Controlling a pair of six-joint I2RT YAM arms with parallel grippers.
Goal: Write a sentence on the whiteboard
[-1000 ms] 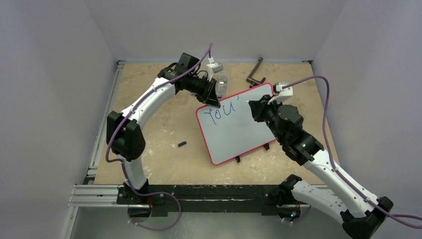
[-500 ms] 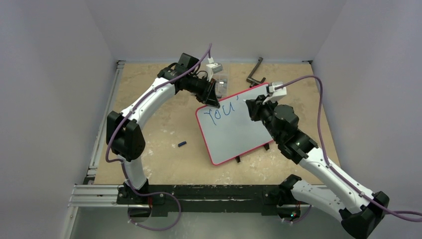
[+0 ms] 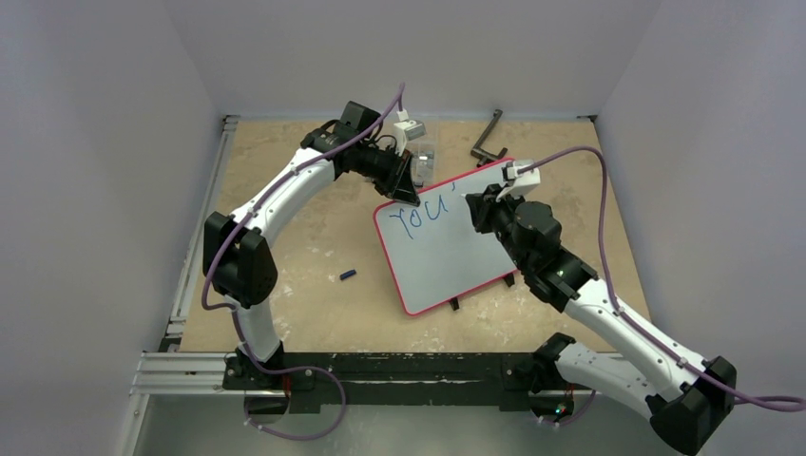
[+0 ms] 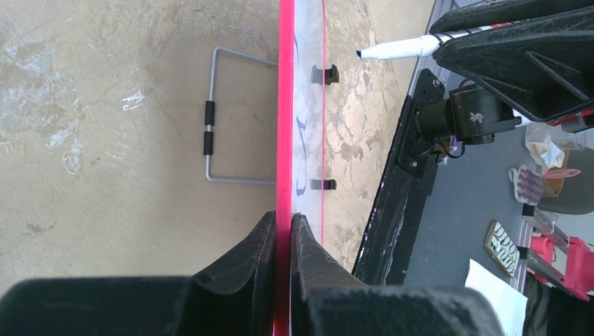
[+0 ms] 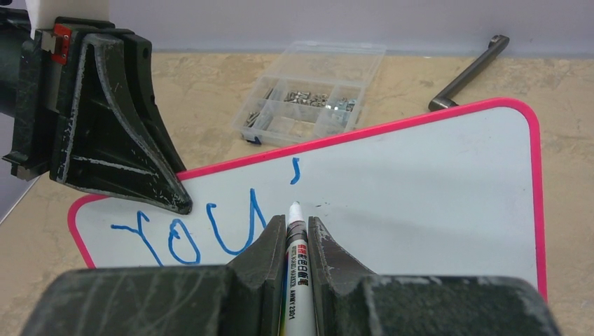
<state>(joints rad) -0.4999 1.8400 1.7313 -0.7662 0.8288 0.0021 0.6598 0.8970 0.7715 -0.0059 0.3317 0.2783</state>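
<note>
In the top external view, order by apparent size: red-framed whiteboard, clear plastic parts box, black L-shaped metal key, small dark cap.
Largest: red-framed whiteboard.
Next: black L-shaped metal key and clear plastic parts box, too alike to rank, the box partly hidden behind the left arm.
Smallest: small dark cap.

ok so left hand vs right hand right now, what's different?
The left hand is shut on the red edge of the whiteboard, near a corner; the right hand is shut on a marker. The left hand sits at the board's rim; the right hand is over its white face, marker tip beside the blue writing. Both hands are closed on something.
</note>
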